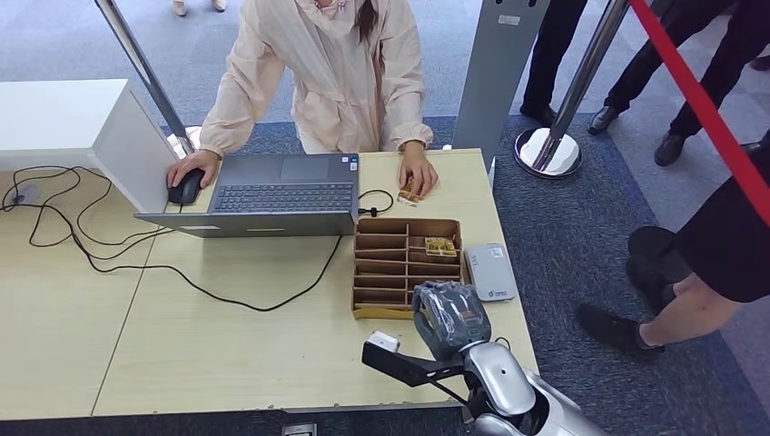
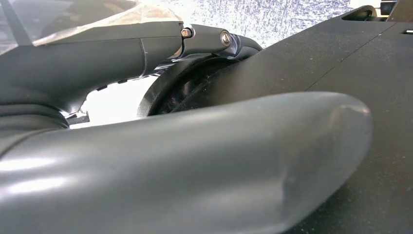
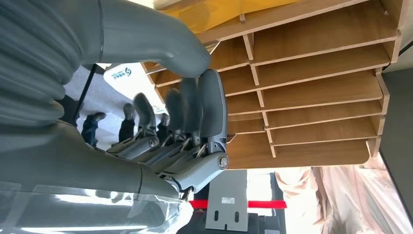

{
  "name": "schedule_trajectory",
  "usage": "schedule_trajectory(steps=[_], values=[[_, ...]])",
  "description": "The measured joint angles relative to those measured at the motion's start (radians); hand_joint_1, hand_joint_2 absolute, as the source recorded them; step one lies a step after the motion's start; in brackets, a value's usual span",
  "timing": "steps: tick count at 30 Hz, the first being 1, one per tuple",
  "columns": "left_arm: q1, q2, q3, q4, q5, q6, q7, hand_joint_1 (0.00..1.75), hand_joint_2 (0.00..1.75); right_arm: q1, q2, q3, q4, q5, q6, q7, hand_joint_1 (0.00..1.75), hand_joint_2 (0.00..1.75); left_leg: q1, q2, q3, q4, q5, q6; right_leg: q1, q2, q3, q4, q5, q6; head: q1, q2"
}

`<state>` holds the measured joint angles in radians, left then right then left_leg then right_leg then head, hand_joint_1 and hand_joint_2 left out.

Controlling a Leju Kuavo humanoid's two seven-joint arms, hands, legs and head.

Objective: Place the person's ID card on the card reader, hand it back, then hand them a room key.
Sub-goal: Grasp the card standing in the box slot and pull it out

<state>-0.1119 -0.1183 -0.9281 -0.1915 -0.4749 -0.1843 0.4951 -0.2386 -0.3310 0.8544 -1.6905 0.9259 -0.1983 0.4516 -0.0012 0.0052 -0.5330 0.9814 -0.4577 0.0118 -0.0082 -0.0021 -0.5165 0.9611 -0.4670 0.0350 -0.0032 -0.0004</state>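
Robot's right hand (image 1: 451, 316), fingers apart and holding nothing, hovers over slotted wooden organizer tray (image 1: 390, 272) | grey card reader (image 1: 489, 270) beside tray | left hand (image 2: 185, 161) state unclear

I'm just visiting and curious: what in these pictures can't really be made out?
- Card under the person's hand, head view: the fingers cover most of it.
- Print on the card reader, head view: too small.
- Left hand, left wrist view: so close that whether it holds anything is unclear.
- Wooden tray, near slots: the right hand overlaps them.

Brown wooden tray (image 1: 390, 272), grey laptop (image 1: 272, 195), red rope (image 1: 699, 109), pale pink jacket (image 1: 318, 73).
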Motion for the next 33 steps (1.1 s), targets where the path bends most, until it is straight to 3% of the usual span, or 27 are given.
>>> schedule_trajectory(steps=[2,5,16,33], values=[[0.000,0.000,0.000,0.000,0.000,0.000,0.000,0.00,0.00,0.000,0.001,0.000,0.000,0.001,0.000,0.001,0.13,1.75,0.000,0.000,0.000,0.000,0.000,0.000,0.000,0.000,0.000,0.000,0.000,0.000,0.000,0.000],[0.000,0.000,0.000,0.000,0.000,0.000,0.000,0.00,0.00,0.000,0.001,0.000,0.001,0.002,0.000,0.001,0.08,1.75,0.000,0.000,0.000,0.000,0.000,0.000,0.000,0.000,0.000,0.000,0.000,0.000,0.000,0.000],[0.000,0.000,0.000,0.000,0.000,0.000,0.000,0.00,0.00,0.000,0.001,-0.003,0.001,0.002,0.002,0.001,0.33,1.75,0.000,0.000,0.000,0.000,0.000,0.000,0.000,0.000,0.000,0.000,0.000,0.000,0.000,0.000],[0.000,0.000,0.000,0.000,0.000,0.000,0.000,0.00,0.00,0.000,0.001,-0.016,-0.001,0.020,0.009,0.015,0.47,1.75,0.000,0.000,0.000,0.000,0.000,0.000,0.000,0.000,0.000,0.000,0.000,0.000,0.000,0.000]])
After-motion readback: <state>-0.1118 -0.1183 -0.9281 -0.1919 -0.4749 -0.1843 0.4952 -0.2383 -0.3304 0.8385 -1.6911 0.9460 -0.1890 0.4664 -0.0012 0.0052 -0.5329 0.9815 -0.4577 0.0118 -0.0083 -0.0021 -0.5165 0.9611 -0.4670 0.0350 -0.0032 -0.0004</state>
